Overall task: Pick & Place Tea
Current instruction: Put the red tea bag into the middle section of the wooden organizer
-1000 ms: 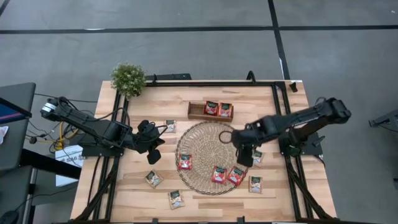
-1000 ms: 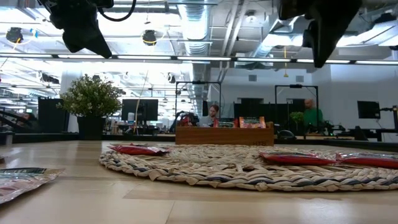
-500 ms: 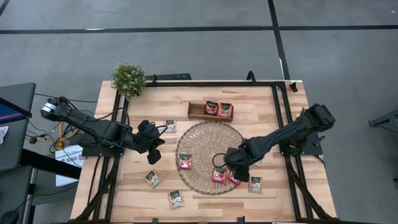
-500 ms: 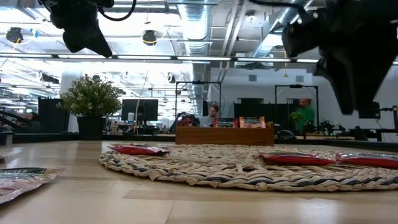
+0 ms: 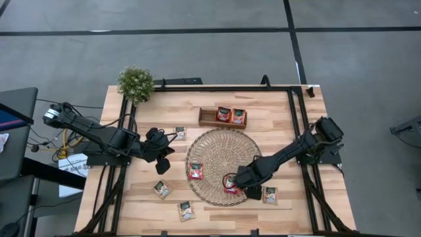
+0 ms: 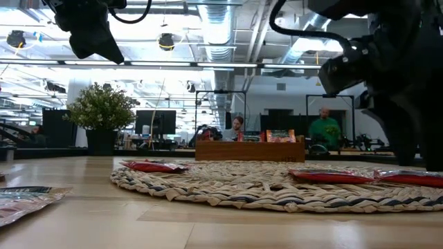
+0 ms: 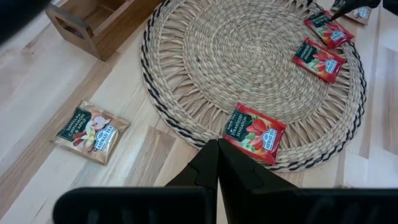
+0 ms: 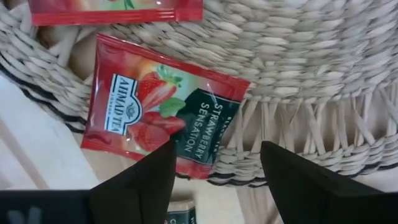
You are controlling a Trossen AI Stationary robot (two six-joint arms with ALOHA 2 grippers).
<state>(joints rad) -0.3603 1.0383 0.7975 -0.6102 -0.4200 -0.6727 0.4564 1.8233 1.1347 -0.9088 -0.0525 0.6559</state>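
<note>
Right wrist view: right gripper [image 8: 214,165] spread open, holding nothing | strawberry tea sachet [image 8: 158,106] directly ahead between its fingers, lying flat at woven mat [image 8: 298,56] rim, corner overhanging surface, lettering runs crosswise | right arm nearer | left gripper [image 5: 160,150] shut, parked well apart.

The left hand [image 7: 217,163] hangs shut over the table [image 7: 37,74]; 3 red sachets [image 7: 254,133] lie on the woven mat [image 7: 242,62]; several whitish sachets lie beside it; a wooden tray [image 7: 93,25] stands near.
</note>
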